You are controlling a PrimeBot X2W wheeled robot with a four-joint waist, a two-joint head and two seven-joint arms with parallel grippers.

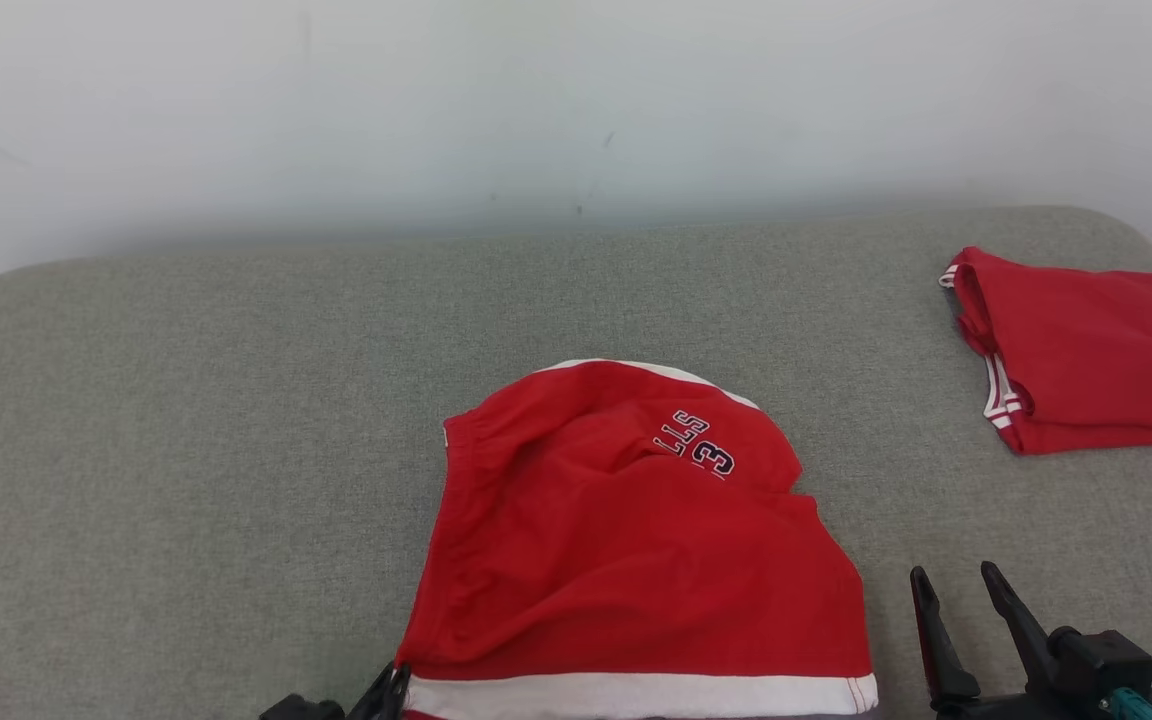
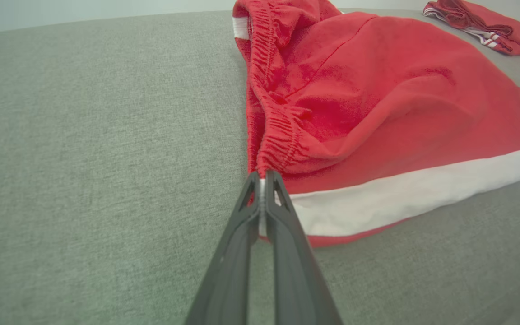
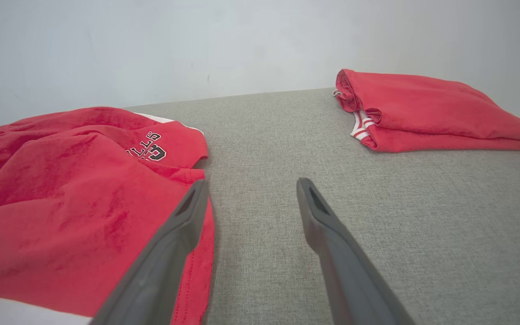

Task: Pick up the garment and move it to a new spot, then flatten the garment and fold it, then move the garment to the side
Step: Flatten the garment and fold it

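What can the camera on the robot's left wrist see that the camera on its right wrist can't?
Left wrist camera's own: the left gripper, jaws shut on a corner of the red shorts, right where the crinkly elastic waistband meets the white band.
Right wrist camera's own: the right gripper, jaws open beside the shorts, and the lettering on the shorts.
Both share: the shorts, the grey fabric surface and the folded red garment farther back.

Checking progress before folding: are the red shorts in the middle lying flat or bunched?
Bunched. The red shorts hump up in creases, one part lapped over another, and the left claw is shut on their near corner.
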